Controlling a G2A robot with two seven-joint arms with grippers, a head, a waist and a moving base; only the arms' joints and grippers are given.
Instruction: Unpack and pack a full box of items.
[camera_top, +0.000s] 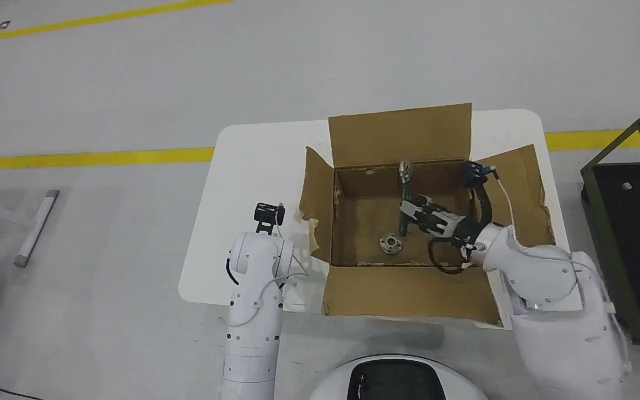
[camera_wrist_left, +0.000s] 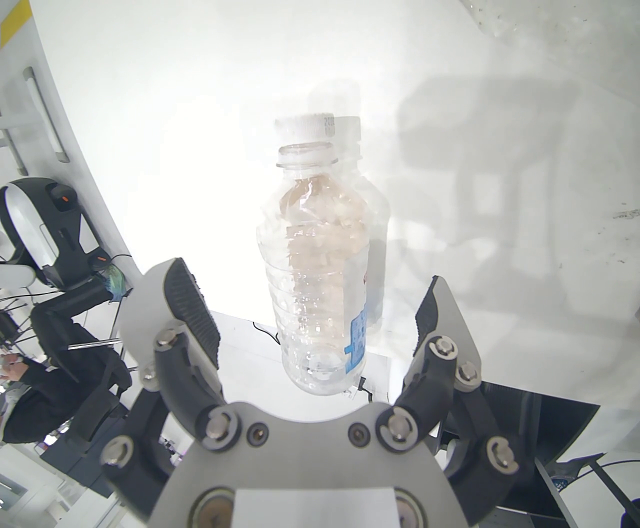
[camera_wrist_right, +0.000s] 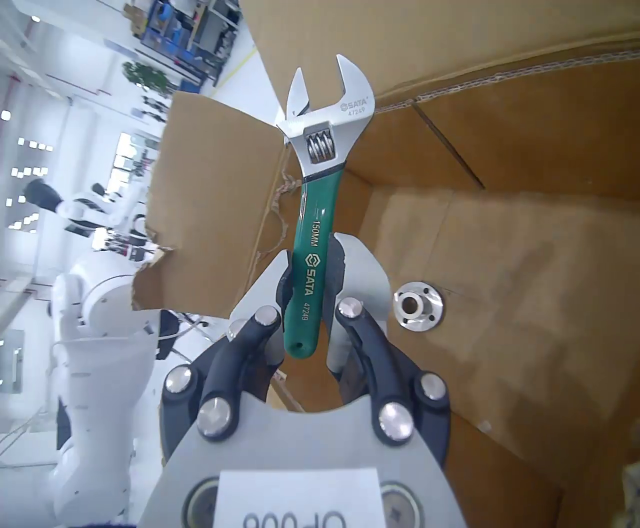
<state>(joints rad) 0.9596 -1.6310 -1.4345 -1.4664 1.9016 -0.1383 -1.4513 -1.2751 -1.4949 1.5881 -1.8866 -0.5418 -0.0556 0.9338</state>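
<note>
Right end effector (camera_wrist_right: 310, 280) pinching wrench (camera_wrist_right: 320, 210) over box (camera_wrist_right: 500, 250), left end effector (camera_wrist_left: 307, 280) spread, bottle (camera_wrist_left: 320, 260) just ahead

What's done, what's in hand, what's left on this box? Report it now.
Done, apparently: the plastic bottle is outside the cardboard box, on the table, within the open left gripper. In hand: the right gripper grips the adjustable wrench above the box. Left: the metal flange lies on the box floor.

Grey floor (camera_top: 150, 80), yellow lines (camera_top: 100, 157), white table (camera_top: 250, 170)
</note>
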